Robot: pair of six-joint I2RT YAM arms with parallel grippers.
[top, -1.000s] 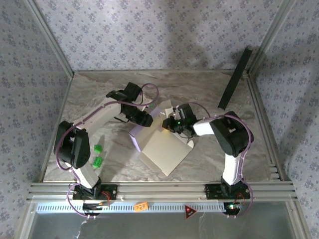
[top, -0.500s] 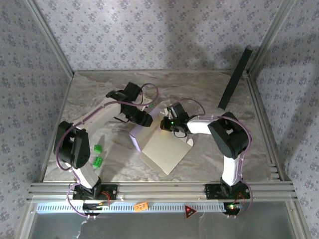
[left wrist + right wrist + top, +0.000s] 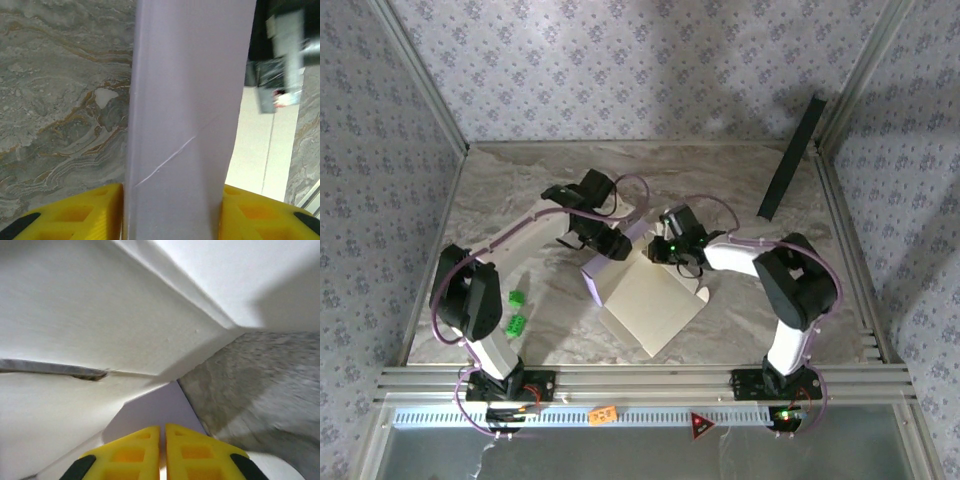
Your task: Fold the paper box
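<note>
The paper box lies half folded in the middle of the table, its beige panel facing up and a lavender wall standing on its left. My left gripper is at the box's back left corner. In the left wrist view it is part open around a raised lavender panel, one yellow finger on each side. My right gripper is at the back edge of the box. In the right wrist view it is shut, its tips over a lavender flap under pale inner panels.
A long black panel leans in the back right corner. Two small green blocks lie at the left near the left arm. Patterned walls close three sides, and a metal rail runs along the front.
The left gripper has shifted a little right with the lavender panel. The right gripper stayed at the box's back edge, and its elbow swung out to the right.
</note>
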